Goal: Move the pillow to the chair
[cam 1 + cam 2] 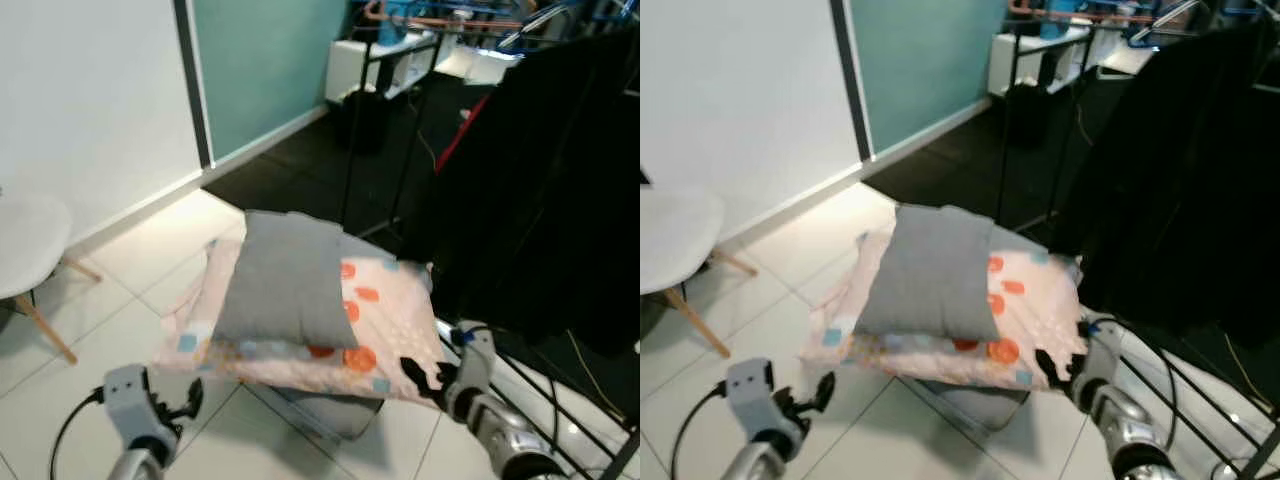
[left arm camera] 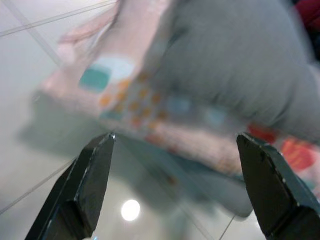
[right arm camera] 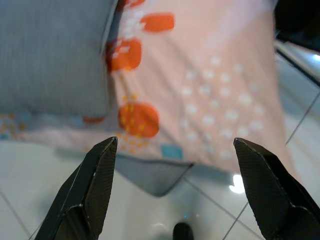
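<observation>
Lying beyond both jaws: pillow (image 1: 285, 280)

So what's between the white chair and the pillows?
Just bare pale floor tiles, seen in the left eye view. Nothing sits between the white chair and the grey pillow lying on the pink patterned pillow.

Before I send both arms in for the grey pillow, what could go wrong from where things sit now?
1. The grey pillow lies on a pink patterned pillow; the open left gripper faces the pink one's edge and may grab that instead.
2. The right gripper, also open, points at pink fabric beside the grey edge, so both layers could lift together.
3. A dark garment on a black rack hangs close to the right arm and might snag.
</observation>
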Available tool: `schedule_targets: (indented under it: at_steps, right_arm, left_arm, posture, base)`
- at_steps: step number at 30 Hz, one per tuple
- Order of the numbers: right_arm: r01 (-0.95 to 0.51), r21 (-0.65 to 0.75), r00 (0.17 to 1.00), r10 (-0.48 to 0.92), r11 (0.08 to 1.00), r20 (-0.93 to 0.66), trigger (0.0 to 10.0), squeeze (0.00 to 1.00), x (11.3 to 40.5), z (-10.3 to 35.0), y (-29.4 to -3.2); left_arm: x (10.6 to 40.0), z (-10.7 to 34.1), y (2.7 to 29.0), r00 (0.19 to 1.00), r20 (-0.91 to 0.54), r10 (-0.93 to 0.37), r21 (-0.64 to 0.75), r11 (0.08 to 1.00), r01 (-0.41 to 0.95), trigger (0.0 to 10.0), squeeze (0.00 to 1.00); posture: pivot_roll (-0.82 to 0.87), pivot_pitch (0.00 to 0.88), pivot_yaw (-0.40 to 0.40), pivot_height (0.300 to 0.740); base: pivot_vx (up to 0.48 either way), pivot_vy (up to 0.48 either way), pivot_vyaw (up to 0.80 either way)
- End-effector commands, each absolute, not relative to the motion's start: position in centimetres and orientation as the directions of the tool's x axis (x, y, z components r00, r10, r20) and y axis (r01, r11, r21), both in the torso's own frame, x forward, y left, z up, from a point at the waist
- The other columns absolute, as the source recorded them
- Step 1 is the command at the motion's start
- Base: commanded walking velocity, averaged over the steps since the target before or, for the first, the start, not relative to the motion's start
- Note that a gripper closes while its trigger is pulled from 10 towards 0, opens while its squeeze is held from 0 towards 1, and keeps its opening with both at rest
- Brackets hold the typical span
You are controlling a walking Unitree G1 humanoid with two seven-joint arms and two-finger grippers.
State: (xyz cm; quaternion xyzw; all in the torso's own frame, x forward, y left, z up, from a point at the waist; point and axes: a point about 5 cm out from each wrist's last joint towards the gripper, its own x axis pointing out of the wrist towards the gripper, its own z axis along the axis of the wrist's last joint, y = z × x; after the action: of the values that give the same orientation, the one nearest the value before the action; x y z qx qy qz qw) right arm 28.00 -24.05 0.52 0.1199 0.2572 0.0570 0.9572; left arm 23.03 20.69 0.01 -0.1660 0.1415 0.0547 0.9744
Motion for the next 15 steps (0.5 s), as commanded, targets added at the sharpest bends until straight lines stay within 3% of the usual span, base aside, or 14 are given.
schedule_targets:
  at_steps: [1,5,15]
  right_arm:
    - [-0.058,0.274,0.859,0.188,0.96,-0.476,10.0,0.0,28.2,0.5,-23.3]
    - [-0.041,0.276,0.858,0.175,0.96,-0.482,10.0,0.0,28.3,0.6,-23.6]
    - [-0.119,0.405,0.901,0.27,0.906,-0.34,10.0,0.0,32.6,5.3,-22.6]
  left_arm:
    - [22.0,-0.6,21.4,0.944,-0.318,0.091,-0.296,0.936,-0.19,10.0,0.0]
    - [22.0,-0.6,21.4,0.943,-0.319,0.097,-0.3,0.933,-0.197,10.0,0.0]
    - [21.9,-0.3,21.5,0.947,-0.305,0.096,-0.292,0.938,-0.189,10.0,0.0]
  posture:
    - [-0.12,0.049,-0.066,0.74]
    - [-0.11,0.049,-0.066,0.74]
    - [-0.12,0.053,-0.056,0.715]
  base:
    - [0.0,0.0,0.0]
    - [0.0,0.0,0.0]
    - [0.0,0.0,0.0]
